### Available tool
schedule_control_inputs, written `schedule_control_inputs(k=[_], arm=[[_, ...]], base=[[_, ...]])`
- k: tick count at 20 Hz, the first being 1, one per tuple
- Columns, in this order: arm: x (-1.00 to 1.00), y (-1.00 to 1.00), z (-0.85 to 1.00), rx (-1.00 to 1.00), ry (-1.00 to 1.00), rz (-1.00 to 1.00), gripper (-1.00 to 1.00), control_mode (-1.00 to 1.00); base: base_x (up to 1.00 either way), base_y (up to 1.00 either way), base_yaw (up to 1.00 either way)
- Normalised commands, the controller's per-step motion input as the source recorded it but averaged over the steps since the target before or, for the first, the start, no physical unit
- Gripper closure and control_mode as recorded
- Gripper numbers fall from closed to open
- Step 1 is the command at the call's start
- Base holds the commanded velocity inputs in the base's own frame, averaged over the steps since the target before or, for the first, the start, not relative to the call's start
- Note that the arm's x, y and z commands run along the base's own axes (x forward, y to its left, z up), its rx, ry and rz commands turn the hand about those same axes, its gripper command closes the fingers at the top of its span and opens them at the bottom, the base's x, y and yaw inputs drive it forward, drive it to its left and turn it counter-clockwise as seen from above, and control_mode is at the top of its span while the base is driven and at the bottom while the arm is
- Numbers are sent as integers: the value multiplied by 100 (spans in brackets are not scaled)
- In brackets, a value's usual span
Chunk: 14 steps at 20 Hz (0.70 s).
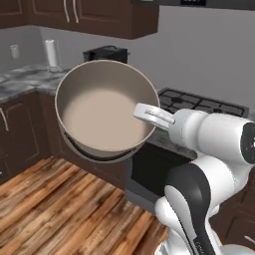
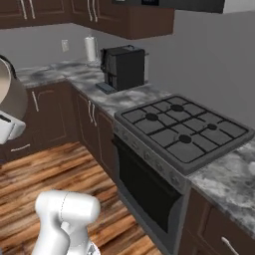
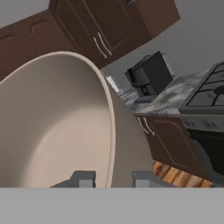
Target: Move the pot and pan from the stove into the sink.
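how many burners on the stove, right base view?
4, all bare on the stove: back left, back right, front left, front right. None look hidden.

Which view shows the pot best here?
The left base view: the whole pot shows, tilted, gripper shut on its rim. The hand view gives its inside and wall; the right base view a sliver at the left edge.

The grey marbled counter carries the stove; left of the stove stand a black coffee machine and a paper-towel roll.
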Motion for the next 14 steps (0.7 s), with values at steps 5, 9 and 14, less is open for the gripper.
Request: schedule_control_inputs(k=[5,9,14], arm=[[0,0,0,0,0,0,100,100],[0,0,0,0,0,0,100,100],[0,0,0,0,0,0,100,100]], base=[[-25,-2,43],[-23,-3,41],[-21,-4,40]])
